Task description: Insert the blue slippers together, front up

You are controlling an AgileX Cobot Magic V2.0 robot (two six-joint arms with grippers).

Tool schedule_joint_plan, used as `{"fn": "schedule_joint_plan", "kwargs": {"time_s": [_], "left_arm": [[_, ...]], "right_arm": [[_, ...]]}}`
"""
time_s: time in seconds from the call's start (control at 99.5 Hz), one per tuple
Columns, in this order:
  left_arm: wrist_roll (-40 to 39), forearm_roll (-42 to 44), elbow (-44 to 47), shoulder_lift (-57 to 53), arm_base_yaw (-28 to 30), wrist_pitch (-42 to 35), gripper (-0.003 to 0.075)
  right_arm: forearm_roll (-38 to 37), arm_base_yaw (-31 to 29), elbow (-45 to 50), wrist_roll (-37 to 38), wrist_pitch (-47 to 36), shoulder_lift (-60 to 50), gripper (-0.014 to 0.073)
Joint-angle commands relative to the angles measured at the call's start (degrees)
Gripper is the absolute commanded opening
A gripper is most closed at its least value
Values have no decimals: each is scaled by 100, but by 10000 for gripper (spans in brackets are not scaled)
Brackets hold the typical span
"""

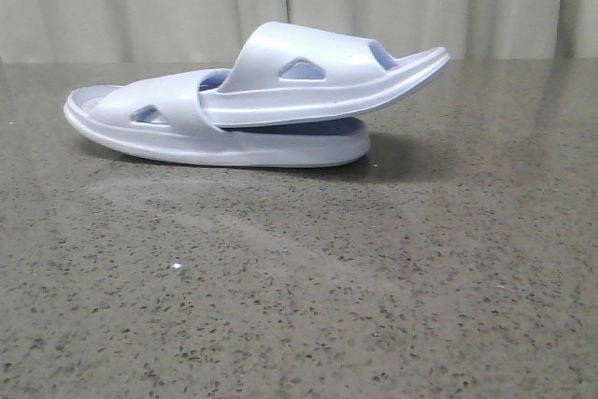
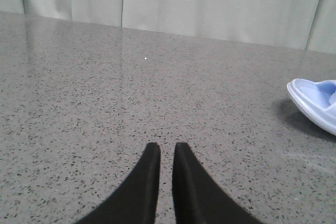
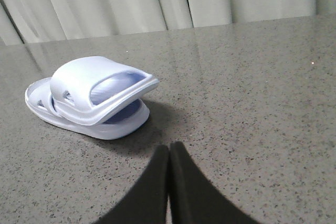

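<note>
Two pale blue slippers (image 1: 252,109) nested (upper one tilted).

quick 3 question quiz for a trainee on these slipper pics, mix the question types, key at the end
1. True or false: the upper slipper is tucked under the lower slipper's strap.
2. The left gripper is: A) gripping a slipper B) empty, clear of the slippers C) out of view.
3. Fill in: the right gripper's fingers are ____.

Key: 1 true; 2 B; 3 shut (nothing held).
</note>
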Motion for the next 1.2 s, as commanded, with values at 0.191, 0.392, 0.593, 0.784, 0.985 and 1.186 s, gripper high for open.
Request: {"fn": "schedule_joint_plan", "kwargs": {"time_s": [0.191,0.392,0.593,0.784,0.985,1.186], "left_arm": [[-60,-5,50,-163,13,-387,15],[-60,-5,50,-163,13,-387,15],[-60,-5,50,-163,13,-387,15],[-60,-5,50,-163,13,-387,15],[-60,-5,50,-163,13,-387,15],[-60,-5,50,-163,13,-387,15]], "right_arm": [[62,5,-158,-55,-134,25,-79],[62,5,-158,-55,-134,25,-79],[0,5,-158,-55,-248,25,-79],[-1935,-17,-156,953,-777,33,-79],[-5181,-614,-145,3843,-870,-1,-79],[-6241,-1470,333,4948,-1143,-485,-79]]}}
